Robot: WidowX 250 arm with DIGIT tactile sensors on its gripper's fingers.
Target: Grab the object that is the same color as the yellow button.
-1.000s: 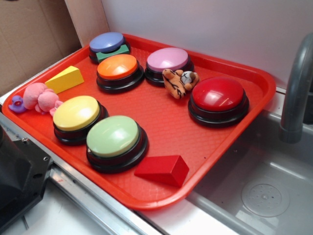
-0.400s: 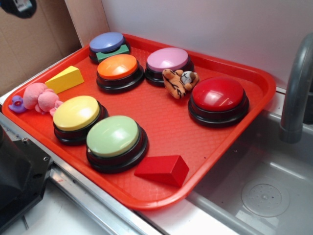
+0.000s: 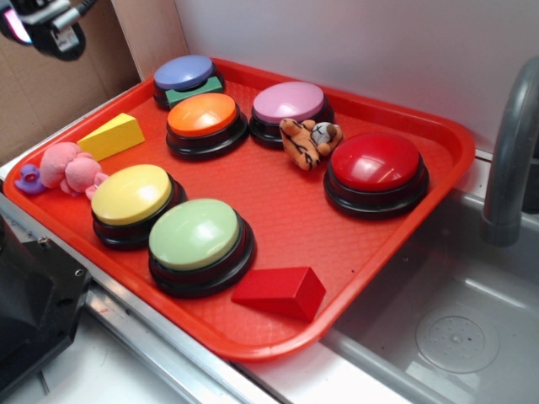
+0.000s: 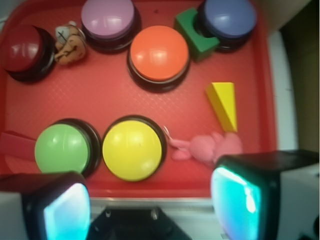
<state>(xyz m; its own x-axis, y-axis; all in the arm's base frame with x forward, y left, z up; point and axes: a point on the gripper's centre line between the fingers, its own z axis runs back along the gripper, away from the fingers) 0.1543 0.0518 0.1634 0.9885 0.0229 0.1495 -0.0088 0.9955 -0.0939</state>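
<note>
1. The exterior view is bright and evenly lit, with soft, short shadows under each button on the red tray (image 3: pixel 370 244).
2. Overhead light leaves pale sheen on the red button (image 3: pixel 376 160) and orange button (image 3: pixel 201 114).
3. The gripper (image 3: pixel 46 21) in the top left corner is cropped and slightly blurred.
4. The wrist view is softer overall; the pink plush toy (image 4: pixel 207 146) looks smeared.
5. The fingers (image 4: pixel 245 195) are out of focus, with cyan glare on their pads.
</note>
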